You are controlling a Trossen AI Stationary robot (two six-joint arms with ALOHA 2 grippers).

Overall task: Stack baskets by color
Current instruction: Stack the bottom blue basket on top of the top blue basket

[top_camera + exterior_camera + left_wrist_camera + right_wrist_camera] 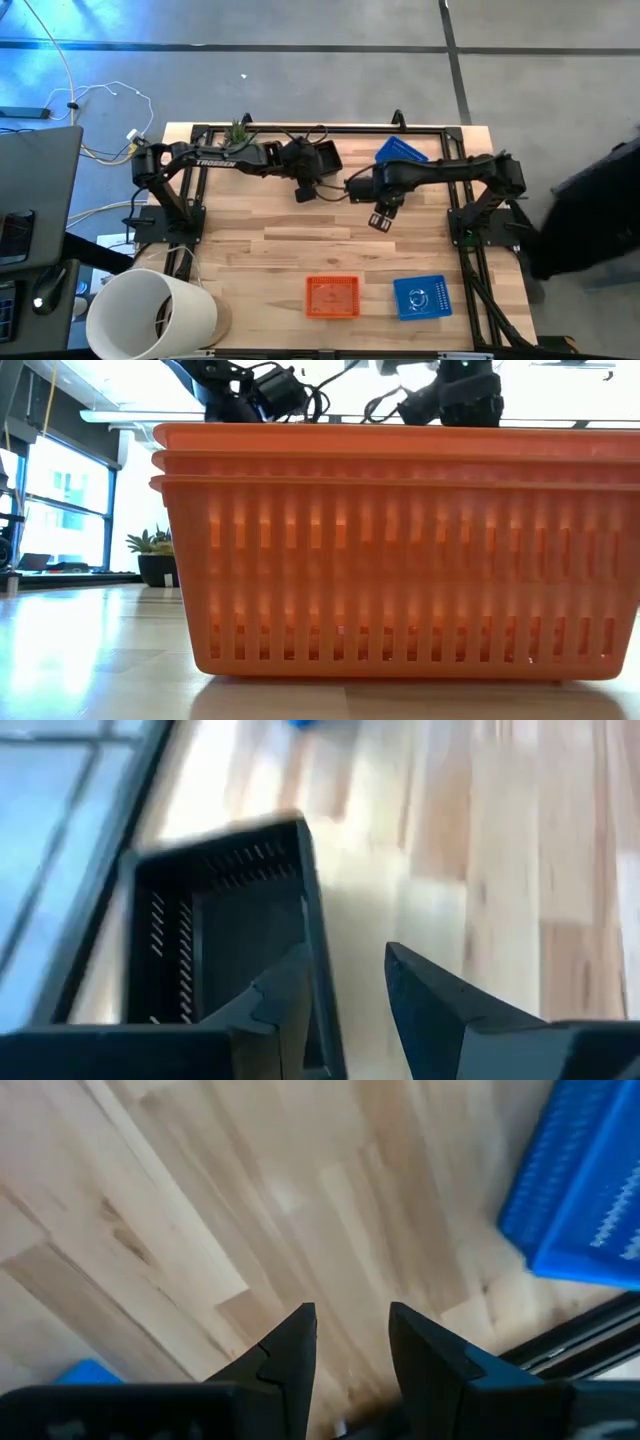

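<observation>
A black basket (220, 920) sits on the table near its far edge, and shows in the high view as a dark square (323, 158). My left gripper (345, 990) (305, 192) is open, both fingers in the air. My right gripper (350, 1345) (382, 218) is open, pointing down over bare wood at mid-table. A blue basket (580, 1190) (400, 152) lies at the far right. Near the front edge stand a stack of three orange baskets (400, 560) (332, 296) and another blue basket (420, 297). My left gripper's fingers are near the black basket, slanting down from the table's left. Whether the inner finger (285, 1005) touches it, I cannot tell. The basket rests flat on the table.
A big white bucket (150, 315) lies at the front left corner. A small potted plant (238, 132) (155, 555) stands at the far edge. A black frame rail (320, 130) runs along the far side. Bare wood lies between the two grippers and the front baskets.
</observation>
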